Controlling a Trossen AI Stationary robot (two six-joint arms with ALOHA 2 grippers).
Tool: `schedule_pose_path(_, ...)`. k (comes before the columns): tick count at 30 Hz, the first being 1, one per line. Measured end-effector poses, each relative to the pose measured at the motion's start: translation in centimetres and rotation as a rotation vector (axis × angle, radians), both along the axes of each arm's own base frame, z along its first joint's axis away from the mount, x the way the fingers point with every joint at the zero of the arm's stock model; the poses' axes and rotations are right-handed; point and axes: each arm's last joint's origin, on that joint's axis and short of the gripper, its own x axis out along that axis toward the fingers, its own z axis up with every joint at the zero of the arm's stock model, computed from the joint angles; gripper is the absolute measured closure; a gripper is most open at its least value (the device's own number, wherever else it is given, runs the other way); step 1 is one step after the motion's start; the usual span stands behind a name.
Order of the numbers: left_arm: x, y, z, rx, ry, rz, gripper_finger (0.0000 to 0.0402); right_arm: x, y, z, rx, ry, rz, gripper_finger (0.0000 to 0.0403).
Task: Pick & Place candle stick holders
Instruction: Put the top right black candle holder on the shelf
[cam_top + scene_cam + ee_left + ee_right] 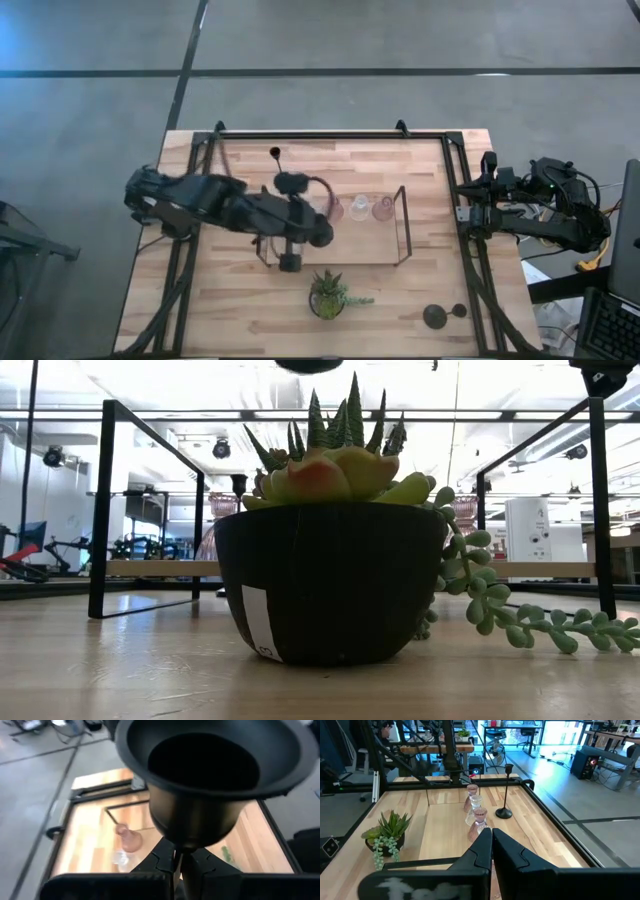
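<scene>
Over the middle of the surface (240, 300), the left gripper (289, 262) hangs above the near-left corner of the wire-framed tray (403, 222), pinching the thin stem of a black candle stick holder (210, 775). Left wrist view: the holder's cup fills the frame, stem caught between the two pressed fingers (156, 861). From above, the held holder's cup reads as a dark round at the gripper tip. Left arm reaches in from 9 o'clock.

Second black holder (275, 153) stands upright at roughly 12 o'clock of the gripper, beyond the tray's far edge; right wrist view shows it (505, 790) upright on its round base, just beside the tray. Third black holder (441, 316) stands upright near the 5 o'clock corner of the surface, well apart from the tray.

Pink and clear glass holders (358, 208) sit in a row on the tray, at 2 o'clock of the gripper; three are readable from above, and the right wrist view shows them lined up (475, 815).

Potted plant (329, 294) stands just off the tray's near edge, at 5 o'clock of the gripper.

Right gripper (474, 213) waits at the surface's 3 o'clock edge, fingers pressed together with nothing between them.
</scene>
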Motion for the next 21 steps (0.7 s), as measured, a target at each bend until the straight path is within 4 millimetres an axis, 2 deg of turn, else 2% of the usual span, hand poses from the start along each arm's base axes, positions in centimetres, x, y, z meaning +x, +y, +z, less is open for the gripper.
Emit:
schedule_pose_path(7, 3.4, 1.1, -4.6, -0.035, 0.024, -0.086, 0.0387, 0.0, 0.0, 0.0, 0.0, 0.0, 0.0, 0.0394)
schedule_pose_path(15, 5.0, 4.1, -6.9, -0.069, 0.035, -0.021, 0.0387, 0.0, 0.0, 0.0, 0.0, -0.001, 0.0, 0.0394)
schedule_pose_path(21, 6.3, 5.4, -9.1, -0.103, -0.009, -0.084, 0.0387, 0.0, 0.0, 0.0, 0.0, -0.001, 0.0, 0.0394)
